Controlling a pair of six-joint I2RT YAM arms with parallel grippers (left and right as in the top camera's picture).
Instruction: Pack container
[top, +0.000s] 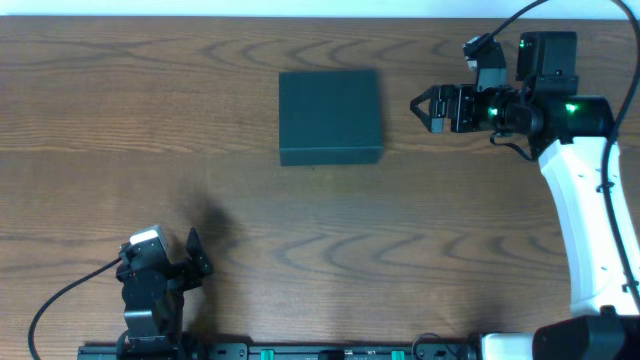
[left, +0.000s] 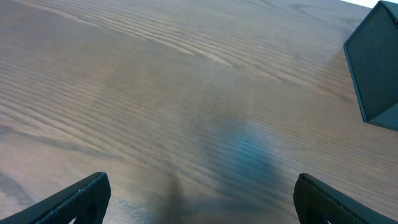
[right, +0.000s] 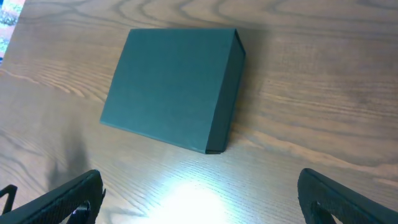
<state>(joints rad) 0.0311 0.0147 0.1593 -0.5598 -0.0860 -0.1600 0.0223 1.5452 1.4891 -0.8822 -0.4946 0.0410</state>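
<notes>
One flat, square box (top: 330, 115) of matte dark-green cardboard lies lid-shut on the wood-grain table (top: 150, 120) overhead; the right gripper (top: 420, 108) faces its right side, fingers apart. Left wrist: the left gripper (left: 202, 202) gapes wide (box corner at far right). Right wrist: sharp edges, smooth lid.

Brown wooden table (top: 150, 120) with long wavy grain running left to right, filling nearly every view. A pale strip (top: 300, 8) borders its far edge; a black rail (top: 300, 352) with small green fittings runs along its near edge. A soft dark shadow (top: 215, 225) lies on the near-left wood; a bright glare patch (right: 186, 199) shows in the right wrist view.
</notes>
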